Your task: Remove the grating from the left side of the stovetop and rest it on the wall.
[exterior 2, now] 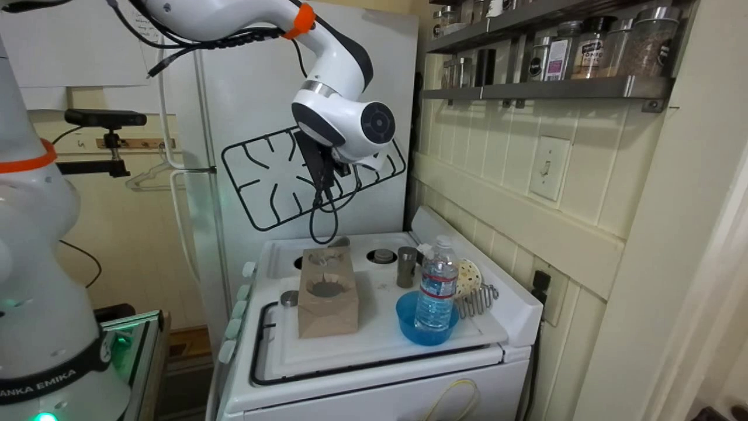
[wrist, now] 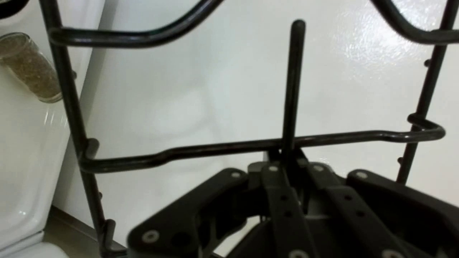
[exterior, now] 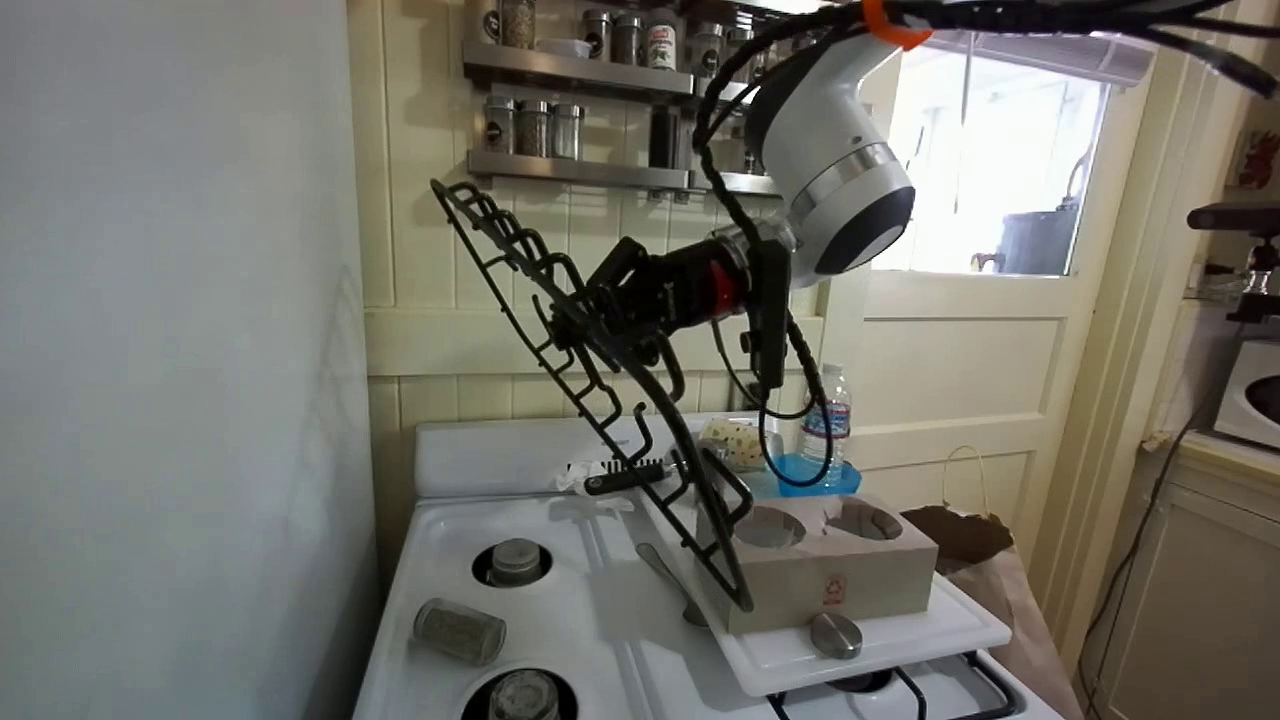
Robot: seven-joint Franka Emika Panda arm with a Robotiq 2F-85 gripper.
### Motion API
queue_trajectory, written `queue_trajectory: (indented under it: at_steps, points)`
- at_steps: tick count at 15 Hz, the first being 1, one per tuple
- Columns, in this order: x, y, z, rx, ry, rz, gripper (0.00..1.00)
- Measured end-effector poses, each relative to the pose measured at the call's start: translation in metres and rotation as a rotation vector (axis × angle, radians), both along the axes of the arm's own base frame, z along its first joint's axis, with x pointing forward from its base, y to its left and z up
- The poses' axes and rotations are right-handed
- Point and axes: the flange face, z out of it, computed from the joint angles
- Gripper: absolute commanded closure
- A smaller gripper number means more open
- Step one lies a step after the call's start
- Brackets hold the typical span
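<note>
The grating [exterior: 668, 405] is a long black frame with inward prongs, held tilted in the air above the stovetop [exterior: 570, 615]. My gripper [exterior: 572, 322] is shut on a bar of it near its middle. In the wrist view the fingertips [wrist: 287, 156] close round a prong where it meets a crossbar [wrist: 222, 148]. The wall [exterior: 180, 300] is a smooth pale surface left of the stovetop; it looks like a fridge side in an exterior view [exterior 2: 263, 105]. The grating [exterior 2: 273, 202] faces it there, and a faint shadow suggests a gap. The arm hides the fingertips in that view.
A jar [exterior: 460, 630] lies on its side between two bare burners. A white tray [exterior: 750, 680] bears a cardboard cup holder [exterior: 830, 575], with a bottle [exterior 2: 437, 286] in a blue bowl [exterior 2: 412, 333] nearby. Spice shelves [exterior: 580, 170] hang on the panelled wall behind the grating.
</note>
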Motion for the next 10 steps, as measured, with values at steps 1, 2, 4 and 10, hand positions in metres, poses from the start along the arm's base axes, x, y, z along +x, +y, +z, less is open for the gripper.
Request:
queue_trajectory:
  at_steps: [1, 2, 4, 10]
  points:
    - [-0.005, -0.001, 0.009, -0.012, -0.048, 0.017, 0.98]
    - [-0.008, -0.002, 0.017, -0.020, -0.097, 0.033, 0.98]
    - [-0.013, -0.002, 0.031, -0.026, -0.197, 0.061, 0.98]
    - [-0.019, 0.006, 0.050, -0.036, -0.461, 0.159, 0.98]
